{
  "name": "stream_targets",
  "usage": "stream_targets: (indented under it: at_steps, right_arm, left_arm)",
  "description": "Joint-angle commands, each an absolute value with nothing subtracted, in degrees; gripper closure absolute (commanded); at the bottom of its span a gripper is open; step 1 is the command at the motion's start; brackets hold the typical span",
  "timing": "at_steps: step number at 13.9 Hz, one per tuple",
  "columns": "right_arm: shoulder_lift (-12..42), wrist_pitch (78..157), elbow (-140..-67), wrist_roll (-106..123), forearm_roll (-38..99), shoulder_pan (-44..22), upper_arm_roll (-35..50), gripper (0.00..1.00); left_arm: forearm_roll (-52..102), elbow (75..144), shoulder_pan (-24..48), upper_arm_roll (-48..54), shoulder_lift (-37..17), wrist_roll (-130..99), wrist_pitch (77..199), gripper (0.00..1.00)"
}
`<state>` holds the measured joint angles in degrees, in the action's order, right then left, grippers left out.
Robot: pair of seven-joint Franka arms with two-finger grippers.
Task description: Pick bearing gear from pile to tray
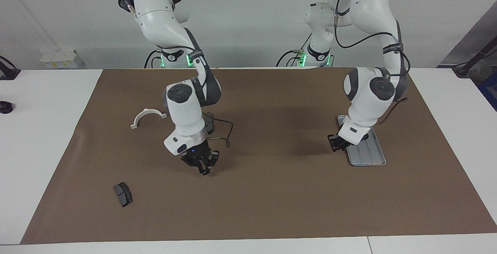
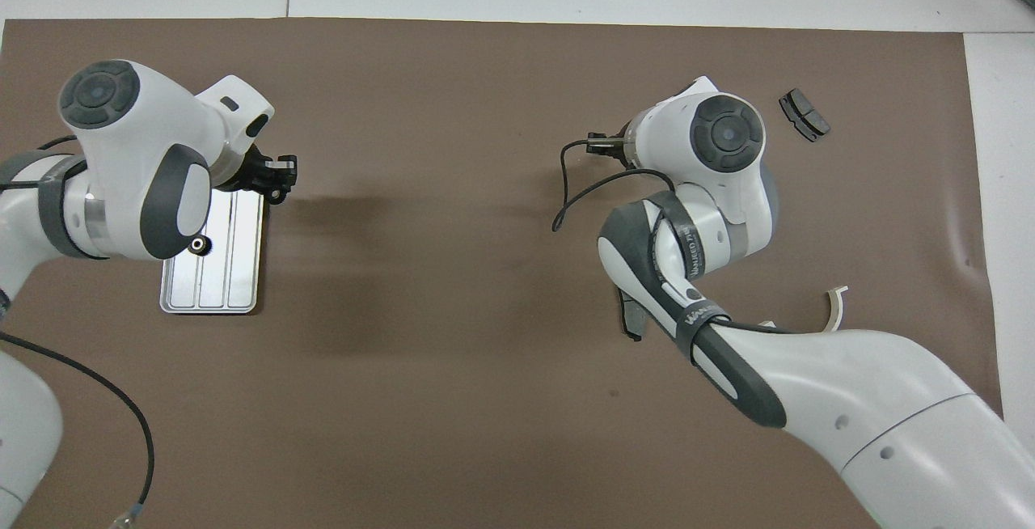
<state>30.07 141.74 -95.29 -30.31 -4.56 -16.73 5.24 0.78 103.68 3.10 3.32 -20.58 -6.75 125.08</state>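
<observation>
I'd bring my left gripper (image 1: 336,147), hanging just past the tray (image 1: 371,157) edge with fingers partly open, squarely over the ridged floor before letting go. My right gripper (image 1: 204,168) is partly open over bare mat, and I can't make out a gear in either. One gear (image 2: 198,245) sits in the tray, half-hidden by my left arm

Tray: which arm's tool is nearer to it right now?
Left. The left tool hangs at the tray's edge on the side facing the right arm's end. The right tool is over bare mat toward the right arm's end of the table, well away from it.
</observation>
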Motion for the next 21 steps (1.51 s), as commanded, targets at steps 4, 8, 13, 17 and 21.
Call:
stream_targets:
  at_steps: [4, 8, 13, 17, 21]
  right_arm:
    - [29.53, 138.78, -93.87, -47.08, -8.42, -29.68, 4.66, 1.0]
    - [30.15, 138.96, -94.13, -53.25, -12.04, -36.11, 4.83, 1.0]
    - [31.29, 139.57, -95.54, -56.16, -14.33, -38.23, 5.01, 0.64]
    - [29.89, 138.7, -95.71, -58.18, -13.98, -37.53, 5.1, 0.0]
    - [20.33, 138.34, -103.33, -56.34, -13.98, -32.0, 5.1, 0.0]
  left_arm:
    - [1.32, 112.84, -2.63, 3.78, -17.67, 2.72, 129.53, 0.77]
    - [1.32, 111.19, -0.89, 4.13, -17.84, 0.97, 130.69, 0.0]
    - [1.32, 106.0, 6.66, 3.96, -18.81, -9.03, 130.25, 0.0]
    - [1.41, 105.29, 11.76, 4.04, -18.98, -17.03, 132.0, 0.0]
    - [1.41, 105.9, 18.88, 4.04, -19.69, -22.14, 136.05, 0.09]
